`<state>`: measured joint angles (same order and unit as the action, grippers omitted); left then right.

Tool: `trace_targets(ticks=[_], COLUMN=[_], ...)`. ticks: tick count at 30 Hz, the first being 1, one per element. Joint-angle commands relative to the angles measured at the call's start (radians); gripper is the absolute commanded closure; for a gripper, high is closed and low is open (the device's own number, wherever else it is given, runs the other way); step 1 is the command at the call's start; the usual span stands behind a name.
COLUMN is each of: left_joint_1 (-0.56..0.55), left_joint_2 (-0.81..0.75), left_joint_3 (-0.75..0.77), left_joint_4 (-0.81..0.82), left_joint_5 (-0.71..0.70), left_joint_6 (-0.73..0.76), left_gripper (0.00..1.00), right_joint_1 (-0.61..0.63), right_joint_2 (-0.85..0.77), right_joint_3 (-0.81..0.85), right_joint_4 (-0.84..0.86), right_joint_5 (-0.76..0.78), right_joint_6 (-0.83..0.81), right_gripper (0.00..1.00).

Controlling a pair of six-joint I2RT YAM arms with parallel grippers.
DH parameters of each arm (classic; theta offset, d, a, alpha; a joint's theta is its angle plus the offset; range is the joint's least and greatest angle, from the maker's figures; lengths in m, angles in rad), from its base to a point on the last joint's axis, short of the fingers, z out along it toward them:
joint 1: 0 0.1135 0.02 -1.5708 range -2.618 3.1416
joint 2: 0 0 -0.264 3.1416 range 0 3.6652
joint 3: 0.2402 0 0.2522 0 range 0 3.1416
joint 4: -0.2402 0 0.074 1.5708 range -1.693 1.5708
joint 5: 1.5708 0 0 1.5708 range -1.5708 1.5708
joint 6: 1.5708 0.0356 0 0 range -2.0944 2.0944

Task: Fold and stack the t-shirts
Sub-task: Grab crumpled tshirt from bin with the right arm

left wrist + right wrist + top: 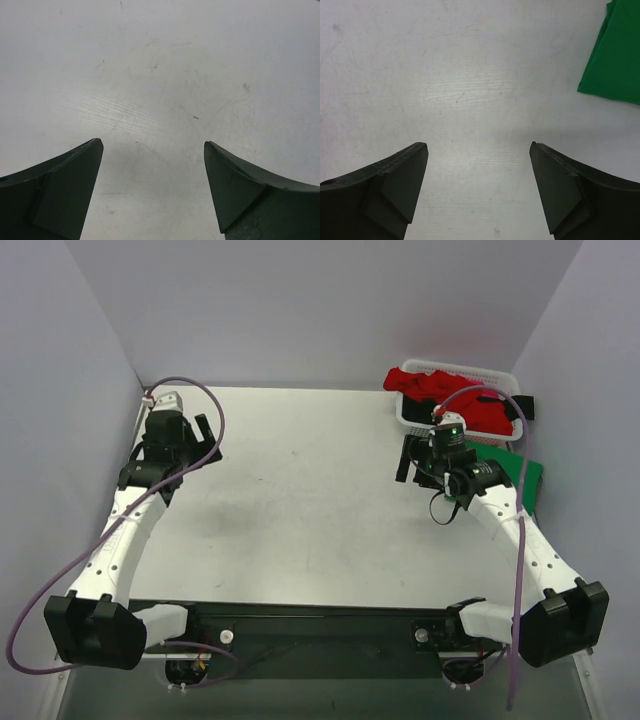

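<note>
So the table (300, 500) is just a plain white top, kinda scuffed, with faint scratches and a few small dark specks. A white plastic lattice basket (492, 371) sits at its far right corner. Pale greyish walls (320, 310) box in three sides.

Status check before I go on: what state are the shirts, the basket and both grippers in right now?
Left gripper: open, empty, over the table.
Right gripper: open, empty, over the table.
Red t-shirt: crumpled, unfolded, in the basket and spilling over its rim.
Green t-shirt: folded, lying flat on the table.
White basket: upright, holding the red t-shirt.
</note>
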<state>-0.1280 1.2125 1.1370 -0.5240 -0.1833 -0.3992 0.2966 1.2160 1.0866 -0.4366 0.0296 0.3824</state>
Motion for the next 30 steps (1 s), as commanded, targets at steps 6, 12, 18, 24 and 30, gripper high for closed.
trace_targets(ticks=[6, 12, 18, 24, 30], left_joint_1=[0.004, 0.004, 0.004, 0.004, 0.004], left_joint_2=[-0.070, 0.030, 0.076, 0.122, 0.192], left_joint_3=[0.066, 0.099, 0.086, 0.032, -0.022], left_joint_4=[-0.077, -0.073, 0.047, 0.171, 0.344], left_joint_5=[-0.025, 0.039, -0.014, -0.065, -0.091], left_joint_6=[0.014, -0.062, -0.067, -0.030, -0.029], left_gripper=[0.03, 0.03, 0.03, 0.03, 0.03], right_joint_1=[0.004, -0.052, -0.154, -0.221, -0.281], right_joint_2=[-0.039, 0.016, 0.148, 0.319, 0.534], right_joint_3=[0.045, 0.107, 0.212, 0.366, 0.557], right_joint_4=[-0.001, -0.007, -0.007, -0.001, 0.007], right_joint_5=[0.105, 0.168, 0.156, 0.214, 0.187], right_joint_6=[-0.096, -0.047, -0.004, 0.024, 0.059], right_gripper=[0.06, 0.00, 0.00, 0.00, 0.00])
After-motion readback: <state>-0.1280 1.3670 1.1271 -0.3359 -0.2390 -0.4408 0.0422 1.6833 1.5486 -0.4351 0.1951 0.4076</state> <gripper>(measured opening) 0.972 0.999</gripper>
